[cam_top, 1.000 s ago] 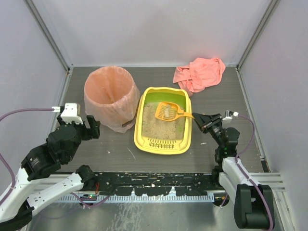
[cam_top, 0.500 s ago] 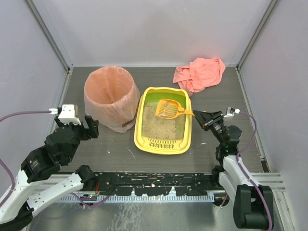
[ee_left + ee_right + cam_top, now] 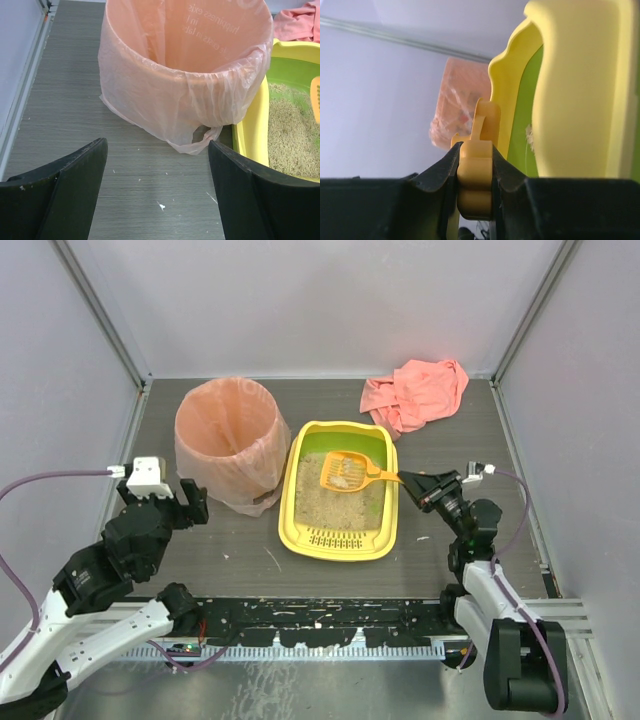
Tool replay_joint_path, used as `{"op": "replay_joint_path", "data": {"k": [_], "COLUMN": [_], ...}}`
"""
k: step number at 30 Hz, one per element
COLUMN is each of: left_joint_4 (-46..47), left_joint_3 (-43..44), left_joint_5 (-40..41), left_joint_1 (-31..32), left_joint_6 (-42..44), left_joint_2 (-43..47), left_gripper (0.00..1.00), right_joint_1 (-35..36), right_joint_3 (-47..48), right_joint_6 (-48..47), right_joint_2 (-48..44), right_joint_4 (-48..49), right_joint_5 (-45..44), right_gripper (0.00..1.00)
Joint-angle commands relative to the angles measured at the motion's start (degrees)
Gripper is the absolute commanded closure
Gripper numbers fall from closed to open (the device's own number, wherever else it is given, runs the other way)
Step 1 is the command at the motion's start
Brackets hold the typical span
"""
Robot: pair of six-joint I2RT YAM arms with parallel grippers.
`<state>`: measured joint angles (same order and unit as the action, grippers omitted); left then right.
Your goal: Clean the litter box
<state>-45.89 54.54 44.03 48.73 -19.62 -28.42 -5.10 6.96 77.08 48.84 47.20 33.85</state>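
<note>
The yellow litter box (image 3: 291,502) with green inner walls and sandy litter lies mid-table, its slotted grate at the near end. My right gripper (image 3: 412,483) is shut on the handle of the orange slotted scoop (image 3: 347,470), whose head hangs over the far part of the litter with pale bits in it. In the right wrist view the scoop handle (image 3: 475,180) is clamped between my fingers, beside the box rim (image 3: 580,90). My left gripper (image 3: 190,502) is open and empty, high by the near side of the pink-bagged bin (image 3: 228,440). The left wrist view shows the bin (image 3: 185,75) and the box's left rim (image 3: 252,135).
A crumpled pink cloth (image 3: 418,392) lies at the back right. The enclosure's walls stand close on the left, right and back. Small white specks dot the table in front of the bin (image 3: 161,206).
The scoop head has shifted slightly over the far part of the litter, out and back. My left arm has moved a little; both grippers keep their state.
</note>
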Motion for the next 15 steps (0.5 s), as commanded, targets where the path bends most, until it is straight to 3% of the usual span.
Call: {"op": "replay_joint_path", "data": {"k": [1,3,6,9,13,15], "left_joint_4": [5.1,5.3,6.1,6.6,6.6,6.5], "left_joint_3": [-0.6,-0.6,-1.0,-0.8,-1.0,-0.8], "left_joint_5": [2.7,2.5,2.3,2.4,3.1,3.5], "left_joint_1": [-0.1,-0.1,-0.1,-0.1,-0.1,-0.1], "left_joint_6": [0.8,0.7,0.8,1.4,1.7,1.9], "left_joint_2": [-0.4,-1.4,-2.3,-3.1,-3.1,-3.1], "left_gripper": [0.17,0.16,0.16,0.15,0.15,0.14], "right_joint_1": [-0.9,-3.2,1.7,-4.1,0.7,-3.1], "right_joint_3": [2.5,0.6,3.8,1.4,4.9,3.4], "right_joint_6": [-1.2,0.7,-1.6,1.0,-1.8,0.5], "right_joint_2": [-0.4,-1.9,1.8,-0.1,3.1,2.0], "right_joint_4": [2.4,-0.7,4.9,0.4,3.7,1.8], "right_joint_5": [3.2,-0.1,4.3,1.4,5.3,4.0], "right_gripper": [1.0,0.99,0.99,0.99,0.99,0.99]}}
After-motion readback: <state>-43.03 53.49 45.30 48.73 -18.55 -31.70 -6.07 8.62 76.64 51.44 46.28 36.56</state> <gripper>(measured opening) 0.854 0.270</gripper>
